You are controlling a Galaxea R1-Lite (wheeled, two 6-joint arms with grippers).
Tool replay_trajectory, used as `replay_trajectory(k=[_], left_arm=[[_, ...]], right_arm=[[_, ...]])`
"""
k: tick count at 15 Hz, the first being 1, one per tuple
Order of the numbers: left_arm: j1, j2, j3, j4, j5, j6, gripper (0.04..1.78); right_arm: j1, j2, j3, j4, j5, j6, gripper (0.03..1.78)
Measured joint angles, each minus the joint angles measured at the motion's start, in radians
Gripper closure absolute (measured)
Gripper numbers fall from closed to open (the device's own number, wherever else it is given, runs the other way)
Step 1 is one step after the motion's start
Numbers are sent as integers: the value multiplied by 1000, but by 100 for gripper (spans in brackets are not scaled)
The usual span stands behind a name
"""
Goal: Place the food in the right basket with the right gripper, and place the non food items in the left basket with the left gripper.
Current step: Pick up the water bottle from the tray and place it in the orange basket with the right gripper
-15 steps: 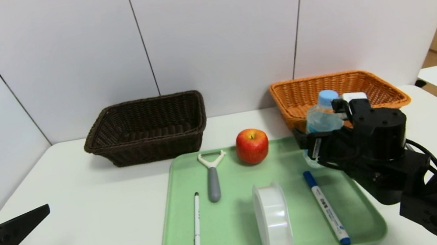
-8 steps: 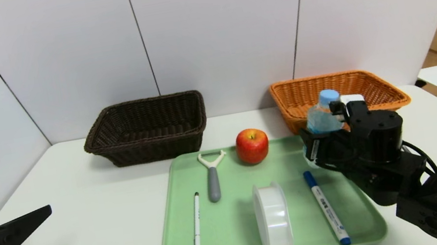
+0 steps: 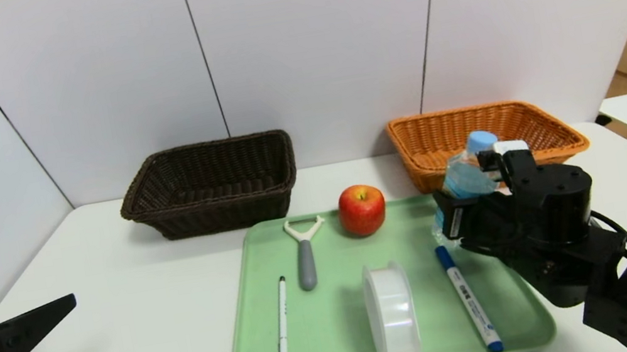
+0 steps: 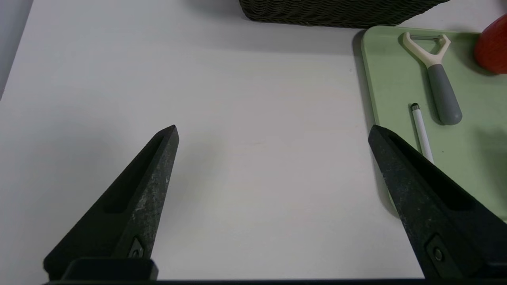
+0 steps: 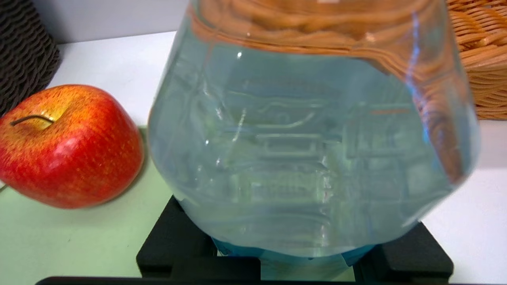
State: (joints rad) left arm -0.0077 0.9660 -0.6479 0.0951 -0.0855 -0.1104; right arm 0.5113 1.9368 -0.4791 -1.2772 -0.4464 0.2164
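Right pincer (image 3: 464, 211) clamps the small clear blue-capped bottle (image 3: 466, 176), now tilted nearer the orange-tan wicker basket (image 3: 555, 132); left pincer (image 4: 273, 134) gapes by the white desk's (image 3: 123, 335) left edge.

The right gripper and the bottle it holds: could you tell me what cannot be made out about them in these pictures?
- Fingers of the right gripper: in the head view its own black body hides them; in the right wrist view the bottle partly hides them.
- Bottle's lower half: hidden behind the gripper in the head view.
- Bottle's cap: cut off by the top edge of the right wrist view.
- Floor of the orange basket: partly blocked by the bottle and gripper.
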Motion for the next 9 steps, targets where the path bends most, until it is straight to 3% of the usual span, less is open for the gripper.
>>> replay_trajectory(k=[6, 9], left_arm=[[0, 14, -5, -2, 1, 2, 13], [0, 16, -6, -2, 2, 2, 13]], right_arm=[[1, -145, 28, 16, 7, -23, 96], [10, -250, 22, 69, 34, -47, 96]])
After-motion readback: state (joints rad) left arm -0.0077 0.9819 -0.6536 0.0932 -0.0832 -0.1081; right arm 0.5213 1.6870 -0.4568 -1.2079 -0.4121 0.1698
